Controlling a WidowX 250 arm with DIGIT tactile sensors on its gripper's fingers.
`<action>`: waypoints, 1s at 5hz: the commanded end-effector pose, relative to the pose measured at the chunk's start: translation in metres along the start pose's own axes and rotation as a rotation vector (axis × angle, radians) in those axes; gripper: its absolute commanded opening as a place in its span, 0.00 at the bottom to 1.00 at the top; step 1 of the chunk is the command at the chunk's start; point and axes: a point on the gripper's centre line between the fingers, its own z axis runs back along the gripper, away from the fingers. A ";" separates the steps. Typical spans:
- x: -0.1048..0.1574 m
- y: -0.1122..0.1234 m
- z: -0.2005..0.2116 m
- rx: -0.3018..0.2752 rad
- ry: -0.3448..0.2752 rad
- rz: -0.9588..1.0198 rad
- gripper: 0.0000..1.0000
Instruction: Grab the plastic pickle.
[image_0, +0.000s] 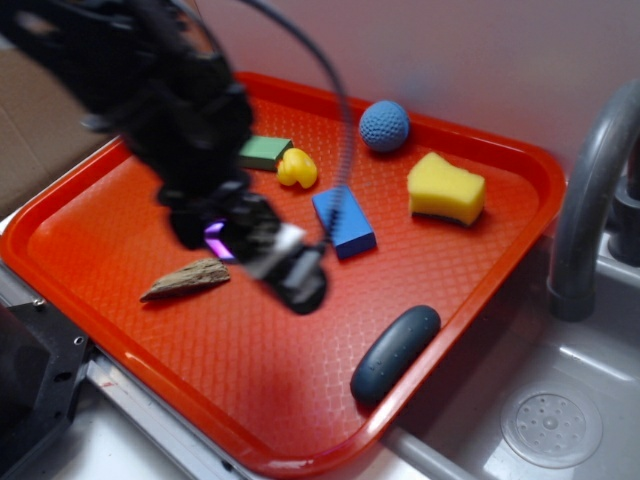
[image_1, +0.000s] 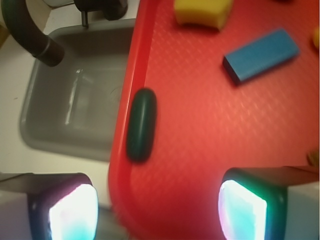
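The plastic pickle (image_0: 395, 354) is a dark blue-green smooth oval lying on the red tray (image_0: 120, 220), against its front right rim beside the sink. In the wrist view the pickle (image_1: 141, 125) lies along the tray's left rim, ahead of the fingers. My gripper (image_0: 285, 268) hangs blurred over the tray's middle, to the left of the pickle and apart from it. The gripper (image_1: 157, 212) is open, with its two glowing pads (image_1: 74, 212) wide apart and only tray between them.
On the tray lie a brown pointed piece (image_0: 186, 279), a blue block (image_0: 344, 222), a yellow sponge (image_0: 446, 188), a blue dimpled ball (image_0: 385, 126), a small yellow toy (image_0: 297, 168) and a green block (image_0: 264, 152). A grey sink (image_0: 560, 420) with a faucet (image_0: 585, 210) stands right of the tray.
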 end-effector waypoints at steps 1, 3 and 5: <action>0.013 -0.013 0.010 -0.027 -0.040 0.011 1.00; 0.013 -0.013 0.010 -0.027 -0.040 0.011 1.00; 0.020 -0.011 -0.046 0.002 0.013 -0.005 1.00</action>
